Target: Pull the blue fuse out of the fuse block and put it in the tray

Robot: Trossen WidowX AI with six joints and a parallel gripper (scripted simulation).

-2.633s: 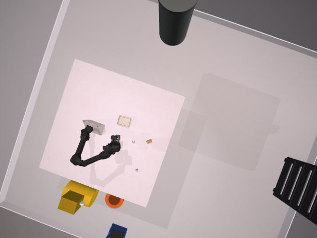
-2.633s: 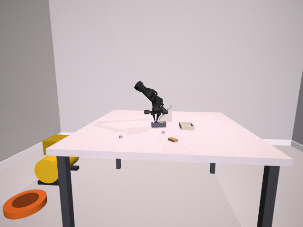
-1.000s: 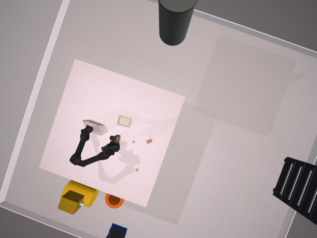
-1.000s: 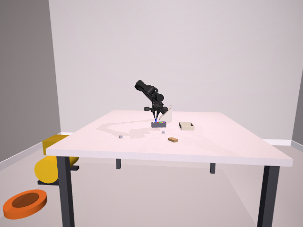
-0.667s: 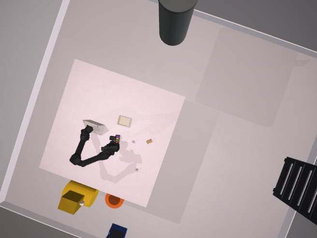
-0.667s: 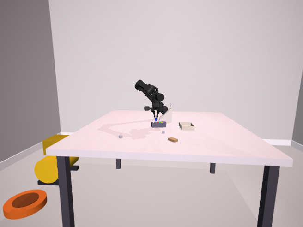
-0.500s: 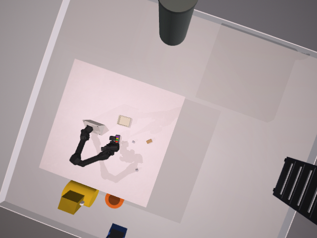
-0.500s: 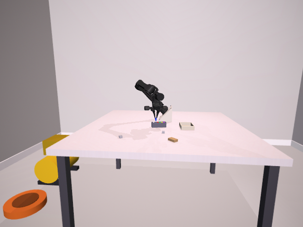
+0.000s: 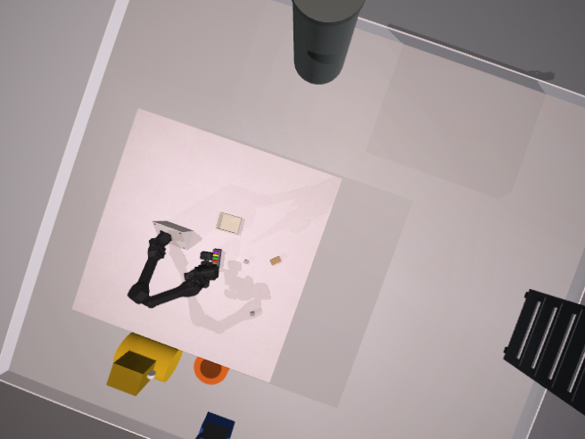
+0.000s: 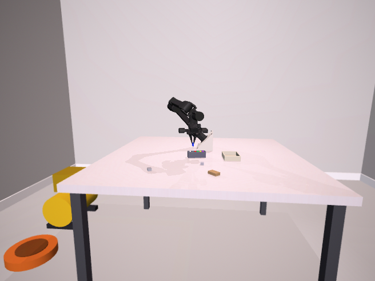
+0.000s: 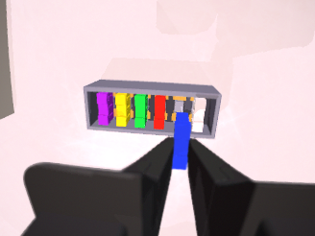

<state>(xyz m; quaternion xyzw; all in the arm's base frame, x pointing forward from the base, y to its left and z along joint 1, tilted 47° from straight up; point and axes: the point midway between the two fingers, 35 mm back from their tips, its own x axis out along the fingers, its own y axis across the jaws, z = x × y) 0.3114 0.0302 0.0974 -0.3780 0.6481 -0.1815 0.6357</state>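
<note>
Top view first: arm (image 9: 160,288) bends in a V from its base, wrist sitting over the fuse block (image 9: 217,256) on the pale table (image 9: 155,161). I can make out the colour strip of fuses but the blue one is hidden under the wrist from up here. Tray (image 9: 230,222) lies near the block, up and to the right, not touching it. Small brown block (image 9: 275,260) and two tiny grey cubes sit apart on the table.

Exterior view: gripper (image 10: 192,144) points down above the left end of the fuse block (image 10: 196,154), w/ a visible gap between fingertips and block top. Blue fuse (image 10: 192,144) shows as a small blue sliver at the tips, clear of the block. Tray (image 10: 231,156) stands to the right of the block, apart from it.

Wrist view: I see the gripper (image 11: 180,160) pinched tight on the blue fuse (image 11: 181,139), fingers on both sides of its lower part. Fuse stands upright, its upper end overlapping the block's front edge in the pic. Behind it in the fuse block (image 11: 151,107): purple fuse (image 11: 104,108), yellow fuse (image 11: 122,109), green fuse (image 11: 140,110), red fuse (image 11: 159,111), white fuse (image 11: 199,115), and one vacant slot btw red and white.
</note>
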